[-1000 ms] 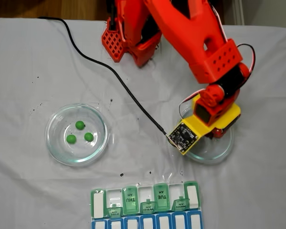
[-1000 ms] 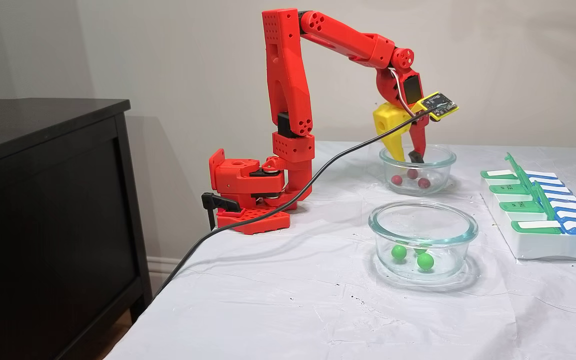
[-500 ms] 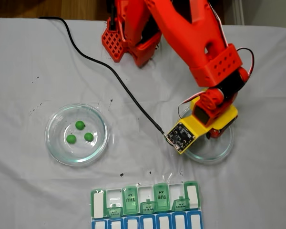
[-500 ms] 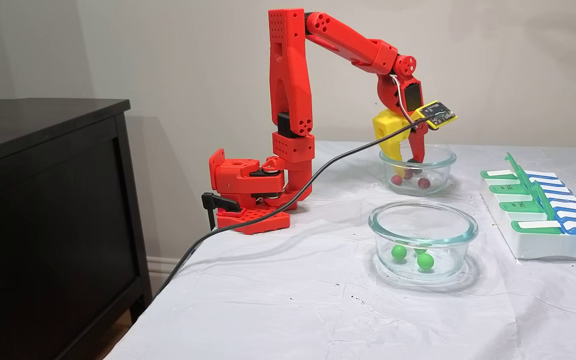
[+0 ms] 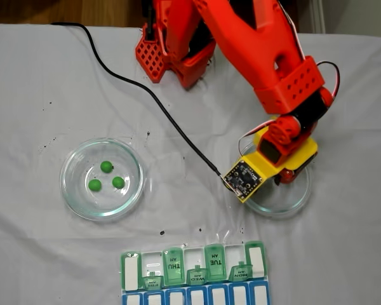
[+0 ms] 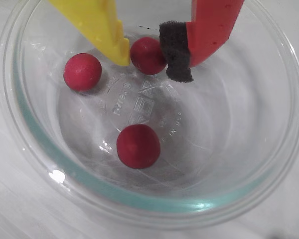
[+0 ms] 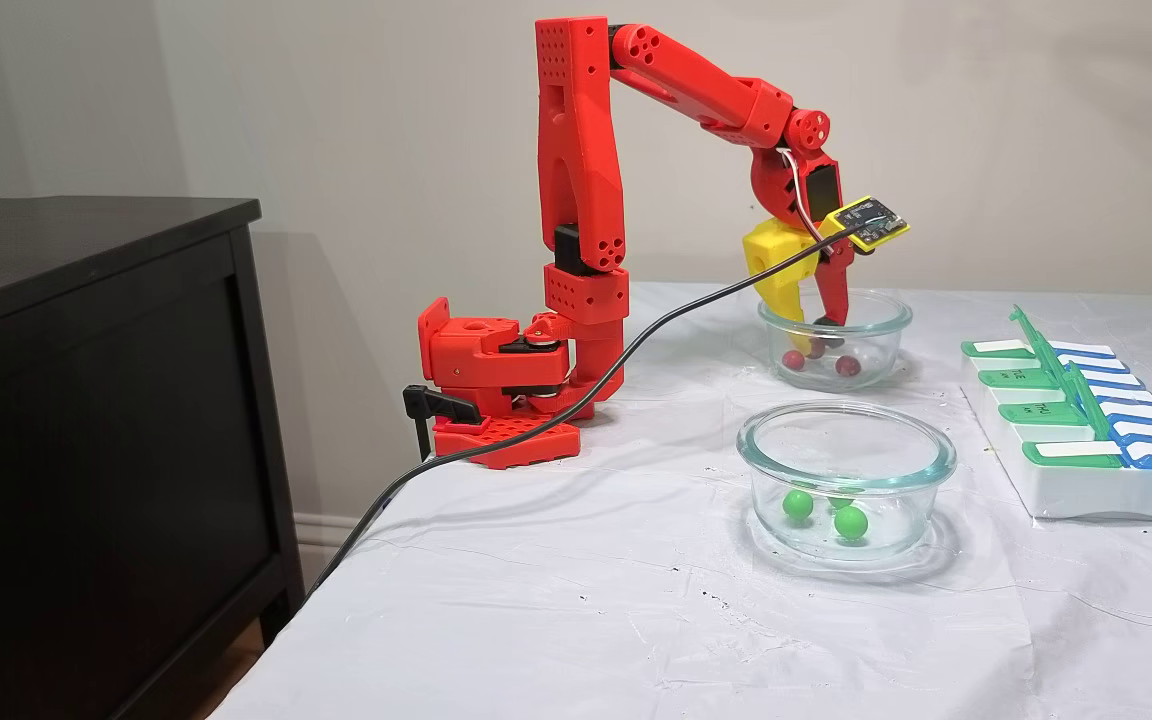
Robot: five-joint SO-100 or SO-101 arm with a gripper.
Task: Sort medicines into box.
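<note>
Down inside the round clear glass dish (image 6: 35, 164) our yellow-and-red gripper (image 6: 150, 62) brackets one glossy red ball (image 6: 147, 55), jaws narrowly apart around it.

three red balls (image 6: 138, 146), three green balls (image 5: 106, 166), two dishes (image 5: 73, 194)

One fixed view looks straight down on my table (image 5: 44, 76), another looks from the side at table height, my wrist view looks closely down into the glass dish (image 6: 269, 164), which both fixed views share.
</note>
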